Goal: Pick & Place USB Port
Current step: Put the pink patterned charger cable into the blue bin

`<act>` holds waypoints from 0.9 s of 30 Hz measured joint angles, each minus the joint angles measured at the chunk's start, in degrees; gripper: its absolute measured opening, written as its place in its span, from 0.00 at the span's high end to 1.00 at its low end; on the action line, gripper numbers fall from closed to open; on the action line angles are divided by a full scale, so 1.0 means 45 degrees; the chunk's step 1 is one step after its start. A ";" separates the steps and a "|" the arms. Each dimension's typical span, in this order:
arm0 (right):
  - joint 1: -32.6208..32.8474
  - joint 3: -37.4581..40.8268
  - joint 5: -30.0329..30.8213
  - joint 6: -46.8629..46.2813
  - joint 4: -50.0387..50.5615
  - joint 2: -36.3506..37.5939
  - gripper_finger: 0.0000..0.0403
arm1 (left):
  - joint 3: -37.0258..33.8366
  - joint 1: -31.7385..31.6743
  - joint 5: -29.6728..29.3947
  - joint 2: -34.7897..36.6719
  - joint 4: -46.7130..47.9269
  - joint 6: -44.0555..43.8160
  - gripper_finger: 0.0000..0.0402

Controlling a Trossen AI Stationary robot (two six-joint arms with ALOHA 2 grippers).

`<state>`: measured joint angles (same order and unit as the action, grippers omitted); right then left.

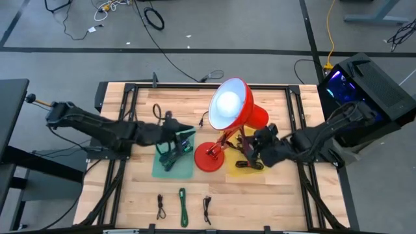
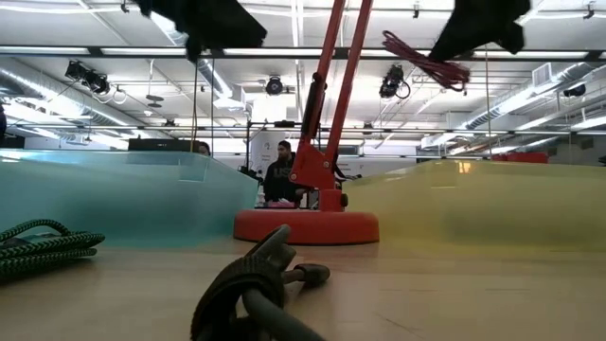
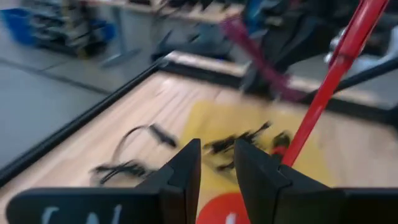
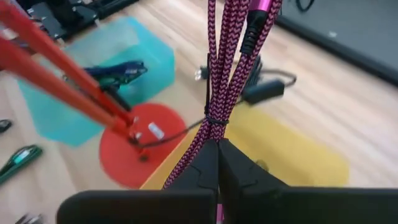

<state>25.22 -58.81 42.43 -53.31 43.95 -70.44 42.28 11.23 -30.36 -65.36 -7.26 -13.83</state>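
- The bench point(image 1: 273, 201) lay under both my arms, with one red lamp point(image 1: 229, 107) standing between my two pincers, its round base point(image 1: 209, 158) between the two mats.
- I counted two mats: a teal mat point(image 1: 170, 168) under my left pincer and a yellow mat point(image 1: 248, 168) under my right pincer.
- My right pincer point(image 4: 217, 155) was shut tight on one magenta braided cable point(image 4: 225, 68), which hung bundled from it, long axis running straight away from the fingers, above the yellow mat; dark cables point(image 3: 242, 142) already lay on that mat.
- The right arm was plainly the nearer one; I judged the coming move a handover to the left pincer.
- My left pincer point(image 3: 216, 163) hung over the teal mat, fingers a little apart and nothing visibly between them; a green-black cable point(image 1: 177, 148) lay below it.
- Three loose cables lay toward the near edge of the bench, well clear of both pincers: two black, one green point(image 1: 182, 207).
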 joint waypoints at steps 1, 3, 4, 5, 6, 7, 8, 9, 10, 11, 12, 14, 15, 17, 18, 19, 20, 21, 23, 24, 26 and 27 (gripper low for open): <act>-0.0269 0.0001 -0.0057 0.0480 -0.0260 0.0019 1.00 | -0.0441 -0.0370 0.0660 -0.0007 -0.1031 0.0209 0.74; -0.0798 0.0067 -0.0290 0.1552 -0.0862 0.0110 1.00 | -0.1239 -0.0999 0.1855 -0.0015 -0.3049 0.0383 0.74; -0.1104 0.0138 -0.0539 0.2142 -0.1225 0.0176 1.00 | -0.1568 -0.1321 0.2380 -0.0015 -0.3992 0.0459 0.74; -0.1445 0.0239 -0.0820 0.2720 -0.1781 0.0247 1.00 | -0.1850 -0.1601 0.2854 -0.0009 -0.4757 0.0482 0.74; -0.1787 0.0358 -0.1135 0.3340 -0.2503 0.0291 1.00 | -0.2072 -0.1861 0.3288 -0.0005 -0.5249 0.0491 0.74; -0.2132 0.0453 -0.1628 0.4035 -0.3244 0.0303 1.00 | -0.2230 -0.2116 0.3677 -0.0005 -0.5542 0.0477 0.74; -0.2483 0.0516 -0.2199 0.4790 -0.3910 0.0303 1.00 | -0.2360 -0.2336 0.4065 -0.0005 -0.5771 0.0438 0.74; -0.2822 0.0553 -0.2787 0.5486 -0.4445 0.0303 1.00 | -0.2450 -0.2520 0.4451 -0.0009 -0.5977 0.0357 0.74; -0.3180 0.0592 -0.3268 0.6003 -0.4915 0.0303 1.00 | -0.2486 -0.2672 0.4769 -0.0053 -0.6122 0.0318 0.74; -0.3533 0.0621 -0.3698 0.6412 -0.5294 0.0303 1.00 | -0.2525 -0.2800 0.5004 -0.0150 -0.6368 0.0311 0.74; -0.3934 0.0661 -0.4076 0.6849 -0.5637 0.0303 1.00 | -0.2602 -0.2915 0.5180 -0.0236 -0.6590 0.0302 0.74; -0.4707 0.0727 -0.4822 0.7492 -0.6166 0.0303 1.00 | -0.2655 -0.3095 0.5526 -0.0465 -0.7138 0.0289 0.74; -0.5077 0.0785 -0.5295 0.7715 -0.6551 0.0298 1.00 | -0.2651 -0.3183 0.5695 -0.0569 -0.7548 0.0325 0.74; -0.5707 0.1002 -0.6414 0.8361 -0.7790 0.0247 1.00 | -0.2624 -0.3410 0.5916 -0.0878 -0.8517 0.0479 0.74; -0.6000 0.1149 -0.7167 0.8597 -0.8402 0.0232 1.00 | -0.2622 -0.3544 0.6025 -0.1059 -0.8940 0.0520 0.74; -0.6291 0.1334 -0.7859 0.8725 -0.8979 0.0229 1.00 | -0.2627 -0.3690 0.6185 -0.1274 -0.9423 0.0522 0.74; -0.6555 0.1515 -0.8481 0.8873 -0.9575 0.0206 1.00 | -0.2627 -0.3844 0.6423 -0.1489 -0.9966 0.0508 0.74; -0.6808 0.1661 -0.8983 0.8997 -1.0183 0.0144 1.00 | -0.2627 -0.4007 0.6718 -0.1696 -1.0484 0.0499 0.74; -0.7285 0.1976 -0.9714 0.9146 -1.1005 0.0057 1.00 | -0.2627 -0.4336 0.7107 -0.2116 -1.1328 0.0434 0.74; -0.7499 0.2125 -1.0094 0.9148 -1.1447 -0.0040 1.00 | -0.2627 -0.4488 0.7227 -0.2382 -1.1737 0.0319 0.74; -0.7858 0.2347 -1.0987 0.9166 -1.2209 -0.0286 1.00 | -0.2632 -0.4810 0.7693 -0.2882 -1.2420 0.0092 0.74; -0.7991 0.2387 -1.1429 0.9185 -1.2478 -0.0430 1.00 | -0.2582 -0.4944 0.7934 -0.3160 -1.2884 -0.0011 0.74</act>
<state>-10.74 -48.07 -9.00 -11.98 -12.20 -72.38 30.66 -11.02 5.34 -79.58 -65.24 -13.88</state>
